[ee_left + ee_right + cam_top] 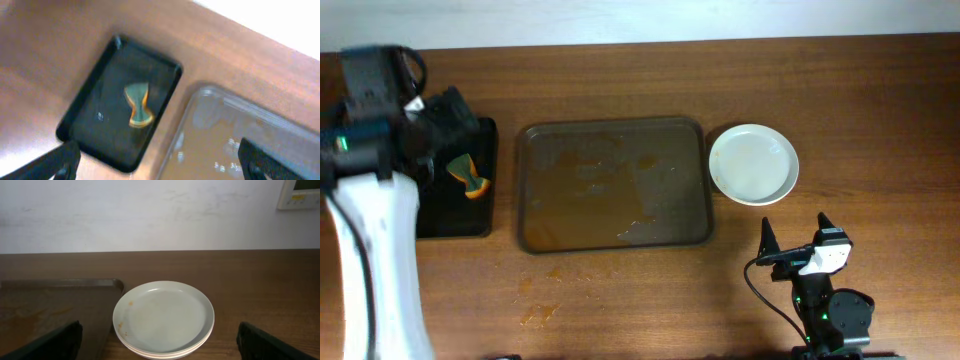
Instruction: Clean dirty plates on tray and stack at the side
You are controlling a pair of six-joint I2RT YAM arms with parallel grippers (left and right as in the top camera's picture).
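White plates (pixel 753 163) sit stacked on the table just right of the tray (pixel 550 215). The right wrist view shows the stack (pixel 163 316) with small orange specks at the top plate's left rim. The brown tray (pixel 50 305) carries only sauce smears. My right gripper (pixel 795 240) is open near the front edge, pointing at the stack from a distance, its fingers (pixel 50 342) wide apart. High over the table's left end, my left gripper (pixel 160 167) is open and empty, with the tray's corner (pixel 240 125) below it.
A small black tray (pixel 435 215) at the left holds a green and orange sponge (pixel 470 176), which the left wrist view also shows (pixel 137 105). Orange sauce spots (pixel 540 315) mark the table in front of the brown tray.
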